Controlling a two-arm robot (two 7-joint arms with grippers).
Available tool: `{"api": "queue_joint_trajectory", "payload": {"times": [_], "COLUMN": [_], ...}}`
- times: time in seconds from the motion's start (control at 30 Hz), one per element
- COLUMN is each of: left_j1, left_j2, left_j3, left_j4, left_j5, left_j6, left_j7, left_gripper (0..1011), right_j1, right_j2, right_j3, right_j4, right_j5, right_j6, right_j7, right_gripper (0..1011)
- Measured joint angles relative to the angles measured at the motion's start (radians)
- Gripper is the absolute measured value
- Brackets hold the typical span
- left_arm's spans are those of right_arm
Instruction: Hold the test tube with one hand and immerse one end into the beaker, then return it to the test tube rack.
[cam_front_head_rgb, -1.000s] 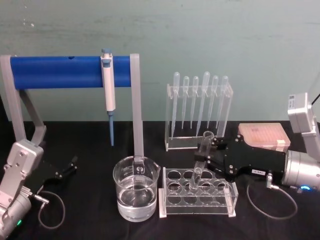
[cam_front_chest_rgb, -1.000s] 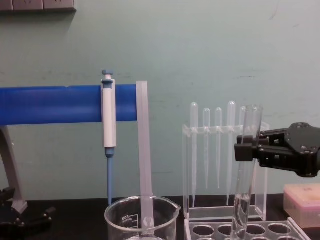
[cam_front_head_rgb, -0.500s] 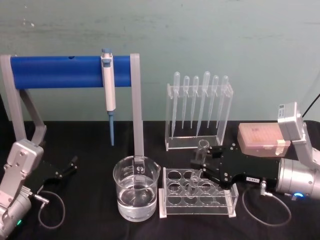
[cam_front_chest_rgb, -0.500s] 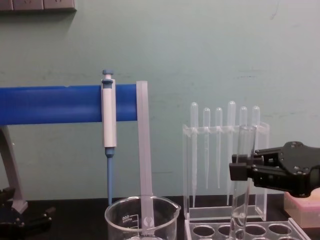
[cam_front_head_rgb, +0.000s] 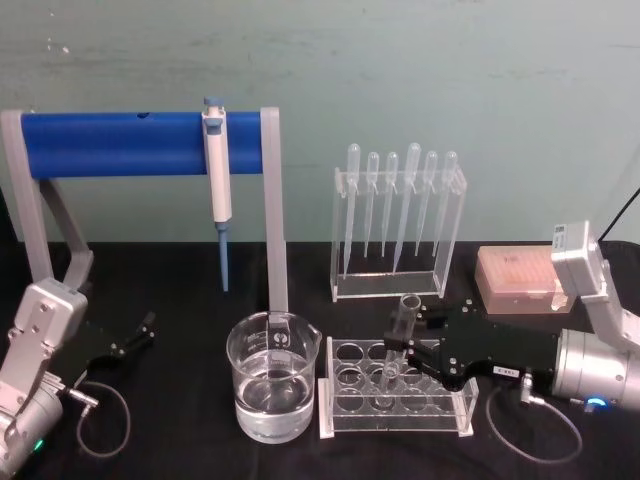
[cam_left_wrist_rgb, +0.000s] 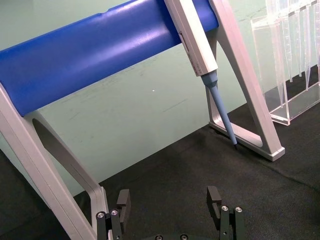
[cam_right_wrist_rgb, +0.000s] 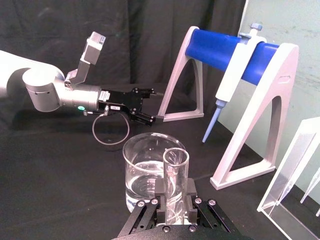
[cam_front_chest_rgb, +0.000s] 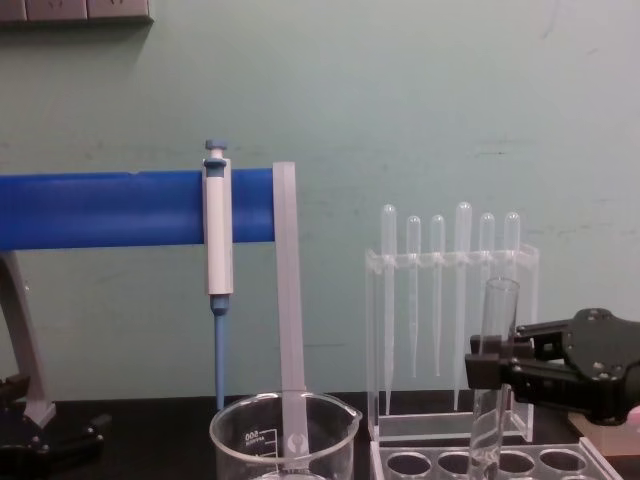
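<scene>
The test tube (cam_front_head_rgb: 406, 315) stands nearly upright with its lower end in a hole of the clear rack (cam_front_head_rgb: 440, 406). My right gripper (cam_front_head_rgb: 405, 353) is shut on its middle, reaching in from the right. In the chest view the test tube (cam_front_chest_rgb: 497, 310) rises above the right gripper (cam_front_chest_rgb: 487, 368). The right wrist view has the test tube (cam_right_wrist_rgb: 175, 175) clamped between the fingers, with the beaker (cam_right_wrist_rgb: 147, 167) just beyond. The beaker (cam_front_head_rgb: 272, 375), partly filled with clear liquid, sits left of the rack. My left gripper (cam_front_head_rgb: 135, 335) rests open at the far left, and its fingers (cam_left_wrist_rgb: 122, 200) hold nothing.
A blue bar stand (cam_front_head_rgb: 120, 142) with a hanging pipettor (cam_front_head_rgb: 216, 170) spans the back left. A clear holder of plastic pipettes (cam_front_head_rgb: 397, 215) stands behind the rack. A pink tip box (cam_front_head_rgb: 520, 275) sits at the back right, near my right arm.
My right gripper has come down and shifted slightly with the test tube, whose lower end now sits deeper in the rack hole. The left arm has not moved.
</scene>
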Motion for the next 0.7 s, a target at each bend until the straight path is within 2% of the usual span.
{"api": "queue_joint_trajectory", "payload": {"times": [0.4, 0.7], "left_j1": [0.0, 0.0], "left_j2": [0.0, 0.0], "left_j3": [0.0, 0.0], "left_j4": [0.0, 0.0], "left_j5": [0.0, 0.0], "left_j6": [0.0, 0.0], "left_j7": [0.0, 0.0], "left_gripper": [1000, 1000], "right_j1": [-0.007, -0.007], "right_j2": [-0.02, -0.018], "right_j3": [-0.004, -0.004], "right_j4": [0.027, 0.026], "right_j5": [-0.012, -0.012], "right_j6": [-0.007, -0.007], "right_j7": [0.0, 0.0], "right_gripper": [226, 241]}}
